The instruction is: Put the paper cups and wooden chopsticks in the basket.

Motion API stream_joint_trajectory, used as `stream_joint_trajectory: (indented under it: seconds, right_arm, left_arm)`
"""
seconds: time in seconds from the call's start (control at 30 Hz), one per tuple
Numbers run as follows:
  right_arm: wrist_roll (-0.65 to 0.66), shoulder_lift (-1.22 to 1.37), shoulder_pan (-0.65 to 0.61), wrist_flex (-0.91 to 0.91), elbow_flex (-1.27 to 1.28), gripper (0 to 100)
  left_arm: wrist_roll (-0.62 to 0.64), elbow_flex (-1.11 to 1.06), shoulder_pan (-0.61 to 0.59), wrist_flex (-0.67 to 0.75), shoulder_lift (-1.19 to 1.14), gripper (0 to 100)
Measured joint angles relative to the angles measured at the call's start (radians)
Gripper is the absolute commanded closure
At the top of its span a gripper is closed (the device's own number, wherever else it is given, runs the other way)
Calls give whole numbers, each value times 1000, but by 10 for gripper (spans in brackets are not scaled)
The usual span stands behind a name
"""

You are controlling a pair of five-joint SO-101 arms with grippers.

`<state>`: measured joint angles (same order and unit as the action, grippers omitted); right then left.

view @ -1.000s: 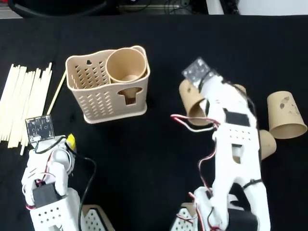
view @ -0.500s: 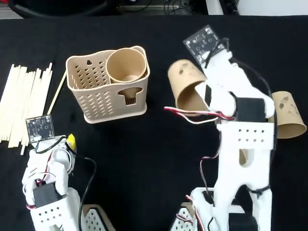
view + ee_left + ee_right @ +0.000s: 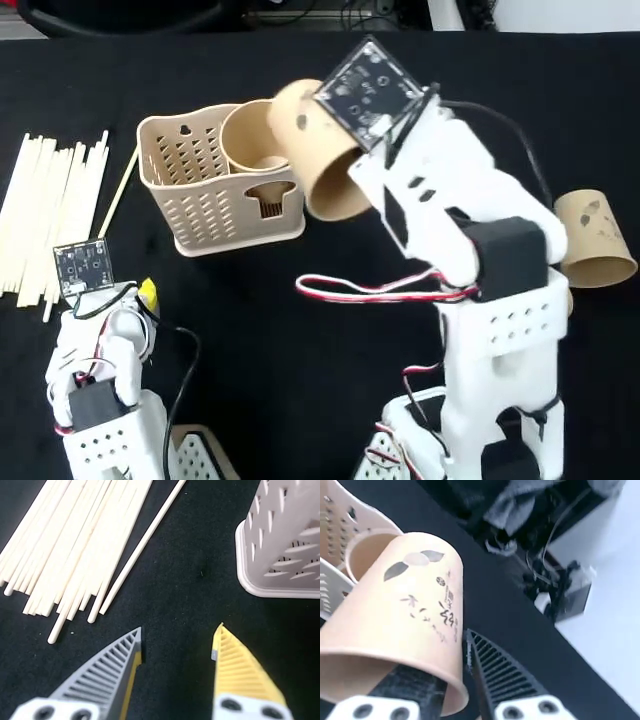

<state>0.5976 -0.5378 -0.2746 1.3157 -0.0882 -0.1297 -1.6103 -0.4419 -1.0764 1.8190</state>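
Brown paper cup point(image 3: 315, 150), pinched at its rim by the right gripper point(image 3: 462, 647), has swung over to the 3 o'clock edge of the basket point(image 3: 215, 215). Fingers splayed, the left gripper point(image 3: 177, 640) hovers over bare cloth point(image 3: 200, 580) near the chopsticks point(image 3: 75, 550).

chopsticks point(image 3: 75, 545) cut by edge, paper cup point(image 3: 305, 165) partly behind arm

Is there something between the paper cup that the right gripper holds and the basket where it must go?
Nothing visible stands between them. The right gripper holds the paper cup tilted, close beside the basket rim. Inside the basket, another cup fills the side nearest to it; the other side looks free.
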Motion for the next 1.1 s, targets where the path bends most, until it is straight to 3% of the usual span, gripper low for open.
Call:
stream_joint_trajectory:
  seconds: [0.43, 0.77, 1.1]
  right_arm:
    - [-2, 247, -38, -71, -3, 987]
    - [0, 270, -38, -46, -92, 983]
    - [0, 311, -121, 9, -183, 983]
  left_arm:
    - [0, 0, 0, 0, 0, 770]
    - [0, 0, 0, 0, 0, 770]
    - [0, 0, 0, 0, 0, 770]
